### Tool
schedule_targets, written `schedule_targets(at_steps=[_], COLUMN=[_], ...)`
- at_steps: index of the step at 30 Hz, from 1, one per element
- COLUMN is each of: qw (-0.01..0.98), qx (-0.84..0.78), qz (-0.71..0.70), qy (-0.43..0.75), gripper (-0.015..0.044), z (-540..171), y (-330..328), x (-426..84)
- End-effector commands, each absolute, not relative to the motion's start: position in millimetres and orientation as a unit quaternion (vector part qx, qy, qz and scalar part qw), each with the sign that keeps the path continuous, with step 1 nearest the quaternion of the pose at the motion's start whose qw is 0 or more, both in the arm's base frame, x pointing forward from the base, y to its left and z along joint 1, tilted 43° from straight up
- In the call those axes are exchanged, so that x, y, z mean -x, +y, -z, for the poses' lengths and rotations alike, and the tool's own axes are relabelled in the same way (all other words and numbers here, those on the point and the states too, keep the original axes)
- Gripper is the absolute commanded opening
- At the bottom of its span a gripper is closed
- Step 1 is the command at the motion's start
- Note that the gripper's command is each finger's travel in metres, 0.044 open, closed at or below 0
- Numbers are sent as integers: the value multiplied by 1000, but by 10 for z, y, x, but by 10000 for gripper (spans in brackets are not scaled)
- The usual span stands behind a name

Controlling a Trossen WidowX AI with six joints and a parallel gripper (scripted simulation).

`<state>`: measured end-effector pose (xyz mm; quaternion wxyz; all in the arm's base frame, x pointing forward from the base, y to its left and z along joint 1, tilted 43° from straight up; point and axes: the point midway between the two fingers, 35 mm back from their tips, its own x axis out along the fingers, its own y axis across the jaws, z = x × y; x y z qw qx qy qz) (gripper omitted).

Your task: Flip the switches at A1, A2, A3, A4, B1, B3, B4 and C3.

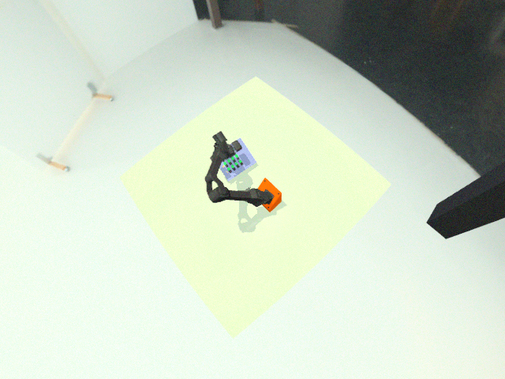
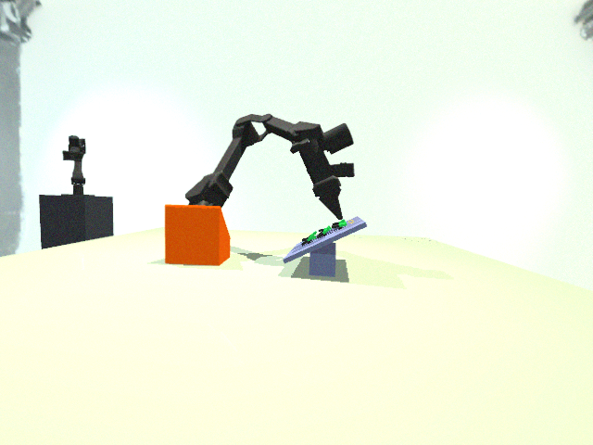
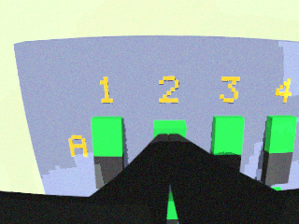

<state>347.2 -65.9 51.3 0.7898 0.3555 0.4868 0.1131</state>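
The tilted blue-grey panel (image 1: pixel 247 151) (image 2: pixel 297 249) (image 3: pixel 51 70) carries rows of green and black rocker switches. My gripper (image 2: pixel 341 219) (image 3: pixel 167 144) is shut and empty. Its tips are at the A2 switch (image 3: pixel 169 127), touching it or just above it, and hide its near part. Switches A1 (image 3: pixel 107 137), A3 (image 3: pixel 228 136) and A4 (image 3: pixel 281 135) show green far halves and dark near halves. Which ends are raised is hard to tell. A bit of green shows in the gap between the fingers. Most of rows B and C is hidden by the gripper in the wrist view.
The arm's orange base block (image 1: pixel 274 193) (image 2: pixel 193 235) stands near the panel's near side. A blue post (image 2: pixel 321 260) supports the panel. In the exterior view another dark arm on a black block (image 2: pixel 62 218) stands far back.
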Motion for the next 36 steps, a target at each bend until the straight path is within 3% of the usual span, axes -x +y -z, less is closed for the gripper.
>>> schedule_targets(at_steps=[1,36], qw=[789,789], qx=[-356,-356], qz=[-111,-111], qy=[488,488], gripper=[0,0], z=[-501,-469], y=[-659,-635], x=[-3475,-3499])
